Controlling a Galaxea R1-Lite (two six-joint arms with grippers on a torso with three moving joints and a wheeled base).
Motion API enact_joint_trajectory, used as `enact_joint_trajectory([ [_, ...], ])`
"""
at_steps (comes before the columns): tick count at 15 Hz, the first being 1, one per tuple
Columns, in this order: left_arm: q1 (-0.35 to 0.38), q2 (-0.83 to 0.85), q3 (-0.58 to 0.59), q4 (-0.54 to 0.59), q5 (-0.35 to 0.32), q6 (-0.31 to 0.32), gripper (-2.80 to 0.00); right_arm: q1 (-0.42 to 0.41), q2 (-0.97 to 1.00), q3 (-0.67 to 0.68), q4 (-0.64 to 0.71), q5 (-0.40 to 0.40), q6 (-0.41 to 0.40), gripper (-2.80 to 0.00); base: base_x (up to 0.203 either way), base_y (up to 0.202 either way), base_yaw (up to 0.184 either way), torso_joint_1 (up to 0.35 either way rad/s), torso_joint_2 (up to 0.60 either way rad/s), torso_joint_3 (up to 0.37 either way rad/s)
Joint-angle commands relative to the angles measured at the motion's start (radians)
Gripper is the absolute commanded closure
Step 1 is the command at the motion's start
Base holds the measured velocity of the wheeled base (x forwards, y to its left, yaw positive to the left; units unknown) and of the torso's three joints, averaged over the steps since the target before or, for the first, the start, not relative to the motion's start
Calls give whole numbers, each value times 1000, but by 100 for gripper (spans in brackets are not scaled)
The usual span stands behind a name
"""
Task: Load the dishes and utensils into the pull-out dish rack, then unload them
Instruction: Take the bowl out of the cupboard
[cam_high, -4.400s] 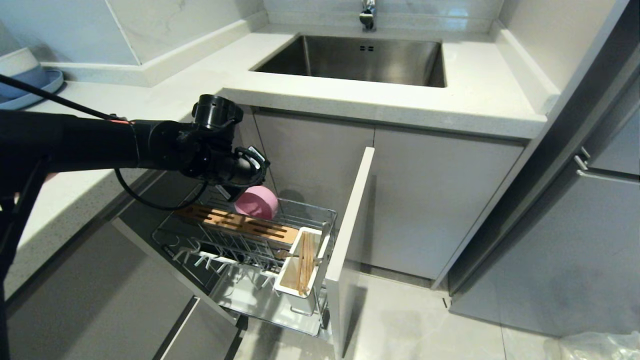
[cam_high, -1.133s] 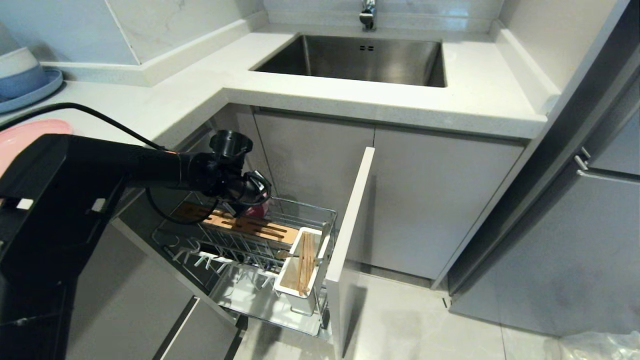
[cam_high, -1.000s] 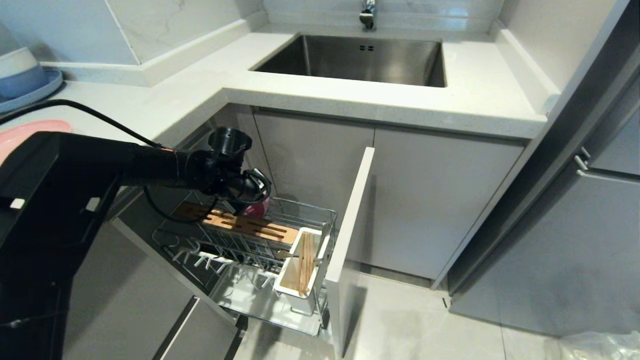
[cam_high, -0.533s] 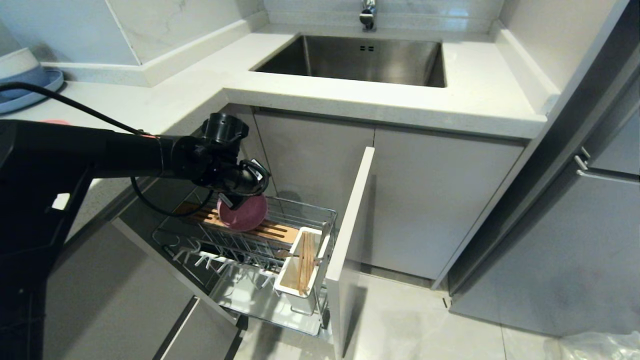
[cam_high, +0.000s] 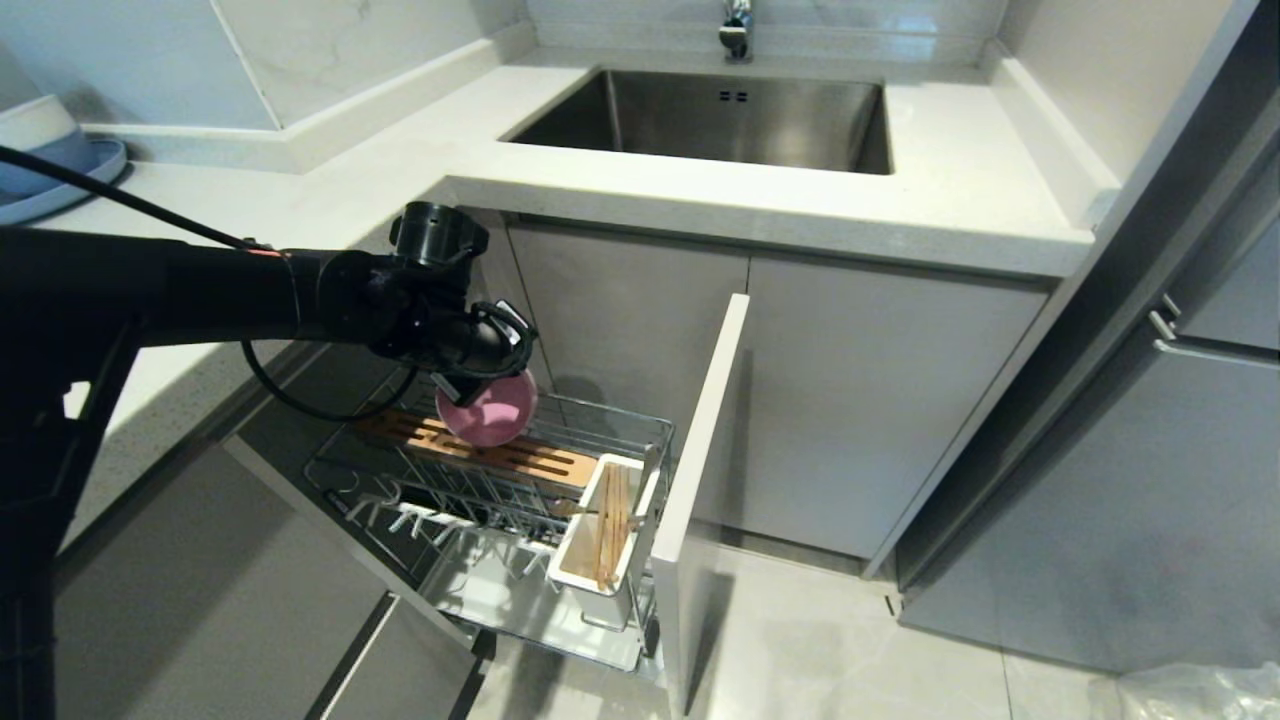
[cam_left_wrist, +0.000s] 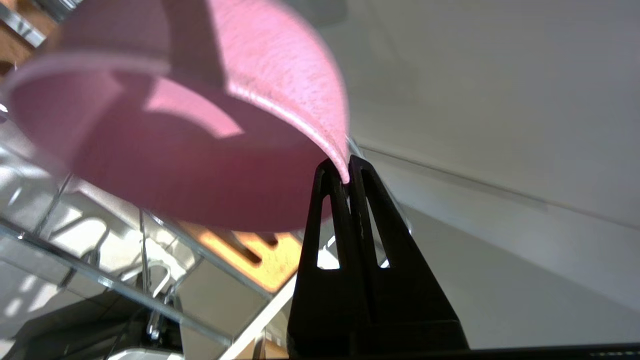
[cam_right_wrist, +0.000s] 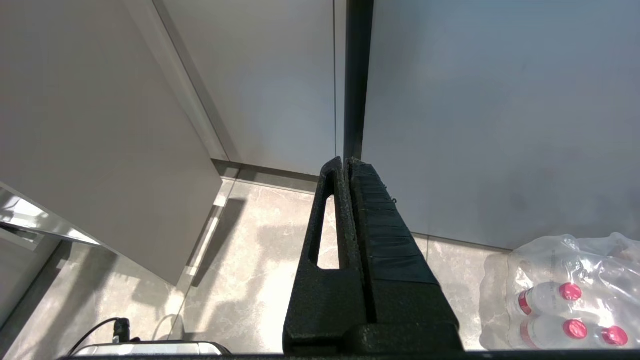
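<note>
pink bowl (cam_high: 487, 412) hangs tilted just above the dish rack's wooden bar (cam_high: 470, 450), its rim pinched in the left gripper (cam_left_wrist: 346, 172).

The pink bowl (cam_high: 487, 412) is matte, small and round, tilted on its side with its inside facing the head camera; it hangs above the back of the rack (cam_high: 655, 432), over the slotted wooden bar (cam_high: 545, 463), its rim (cam_left_wrist: 336, 150) pinched by the left gripper (cam_left_wrist: 346, 172). The rack is a chrome wire basket, pulled fully out of the cabinet, with plate prongs (cam_high: 455, 490), a white drip tray (cam_high: 500, 590) beneath and a grey door front (cam_high: 700, 470). The light-wood chopsticks (cam_high: 608, 522) stand leaning in the white holder (cam_high: 585, 585) at the rack's front corner, a fork's (cam_high: 575, 510) metal end showing beside them
</note>
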Motion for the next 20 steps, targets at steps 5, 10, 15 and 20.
enact_joint_trajectory([
  [5,-19,-43,0,21,0,-16,0,0,0,2,0,0,0,0,0,0,0,0,0,0],
  [10,-48,-90,6,54,0,-26,0,0,0,2,0,0,0,0,0,0,0,0,0,0],
  [15,-80,-179,19,93,-1,-30,0,0,0,2,0,0,0,0,0,0,0,0,0,0],
  [20,-115,-318,49,121,2,-27,0,0,0,2,0,0,0,0,0,0,0,0,0,0],
])
